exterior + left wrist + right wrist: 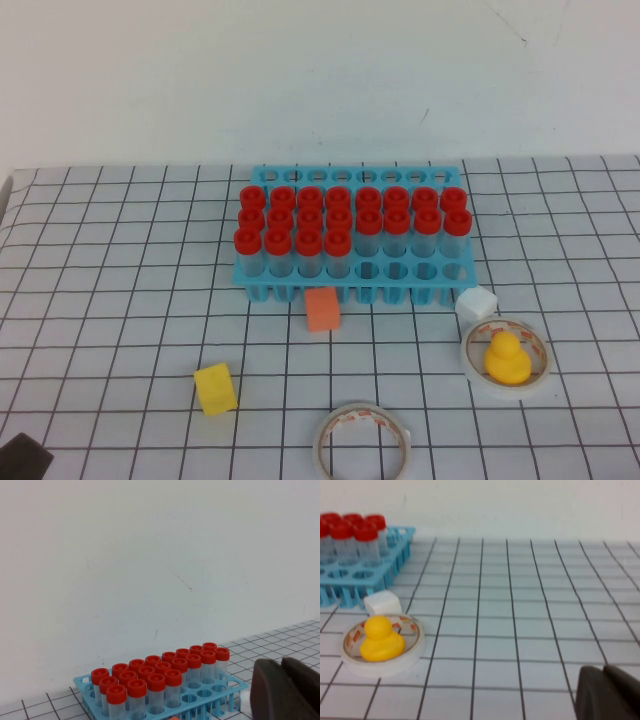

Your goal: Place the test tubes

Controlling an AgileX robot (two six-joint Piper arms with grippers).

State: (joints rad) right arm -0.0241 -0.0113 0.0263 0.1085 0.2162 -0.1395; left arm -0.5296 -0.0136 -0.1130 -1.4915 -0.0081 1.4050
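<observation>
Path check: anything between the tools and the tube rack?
Left tool, shut, near-left: yellow cube, then orange cube before the rack. Right tool, shut, off right: white cube and duck in tape roll lie between it and the rack.

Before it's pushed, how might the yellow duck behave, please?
The yellow duck looks rounded and toy-light, so probably tips easily. The tape ring around it should block sliding. The left gripper and right gripper sit shut, near side.

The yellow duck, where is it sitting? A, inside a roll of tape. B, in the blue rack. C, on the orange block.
A: the yellow duck sits inside the ring of the tape roll. The left gripper, shut, is at the near left corner of the table; the right gripper, shut, hangs low over it.
</observation>
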